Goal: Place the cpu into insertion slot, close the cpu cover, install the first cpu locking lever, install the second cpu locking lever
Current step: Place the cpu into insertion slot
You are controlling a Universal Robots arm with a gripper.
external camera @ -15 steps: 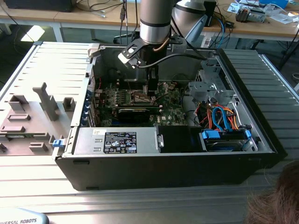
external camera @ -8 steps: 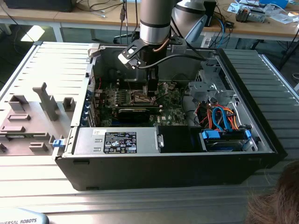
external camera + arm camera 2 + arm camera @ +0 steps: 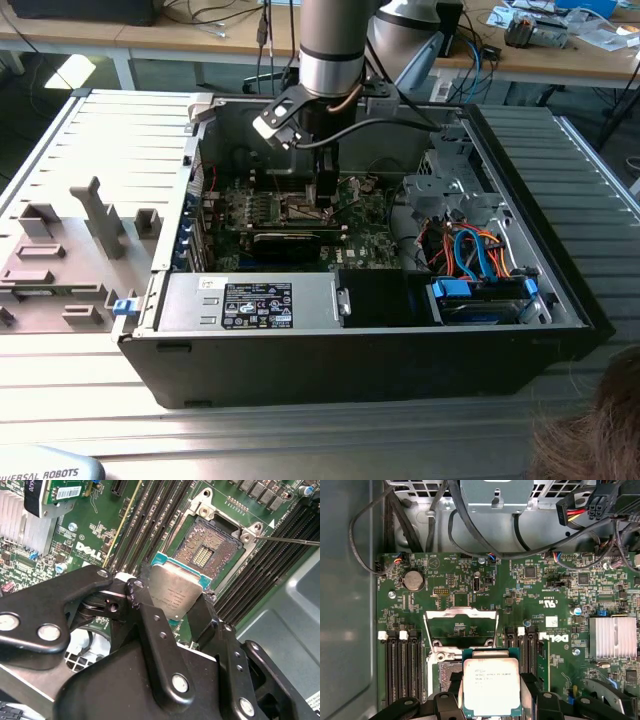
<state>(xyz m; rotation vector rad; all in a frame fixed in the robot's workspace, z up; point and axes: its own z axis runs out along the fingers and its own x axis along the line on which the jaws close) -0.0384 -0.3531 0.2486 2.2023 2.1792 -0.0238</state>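
I'm holding the cpu clamped in my hand at the edge of the open insertion slot, and I'm worrying that lowering it crooked could wreck the slot.

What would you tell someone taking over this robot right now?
Gripper: shut on the cpu, holding it by two sides.
Cpu: held just over the slot, not seated.
Slot: bare, pins showing.
Cover: swung up, open.
Done: cpu is in the grip at the slot.
Left: seat the cpu, close the cover, lock it down.
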